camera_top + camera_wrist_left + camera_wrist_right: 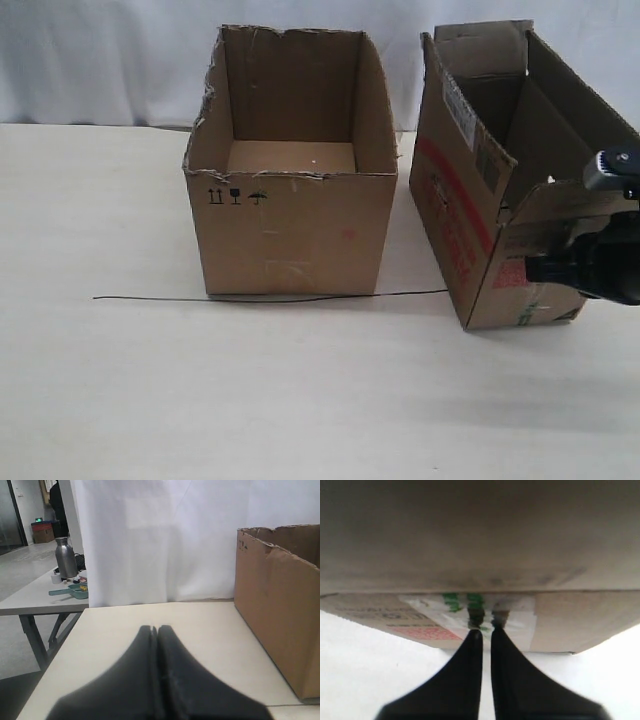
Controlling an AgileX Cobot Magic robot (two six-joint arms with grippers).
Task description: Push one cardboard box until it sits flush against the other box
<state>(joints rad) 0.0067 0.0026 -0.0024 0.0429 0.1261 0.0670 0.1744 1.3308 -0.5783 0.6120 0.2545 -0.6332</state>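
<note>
The cardboard box [470, 200], narrow with raised flaps and red print, stands at the right, turned at an angle and leaning slightly. The other box [290, 230], wider with a ragged rim and black symbols, stands mid-table; a gap of bare table separates the two. My right gripper [530, 268] is shut, its tips pressed against the narrow box's low outer face. In the right wrist view this gripper [486, 630] touches green-printed tape [462, 602] on the cardboard box [480, 540]. My left gripper [157, 628] is shut and empty, hovering beside the other box [280, 615]; the exterior view does not show it.
A thin black wire [270, 298] lies along the table in front of the wider box. A white curtain [100, 60] hangs behind the table. Off the table's edge stands a side table with a metal bottle [65, 557] and a teal tray [75, 591].
</note>
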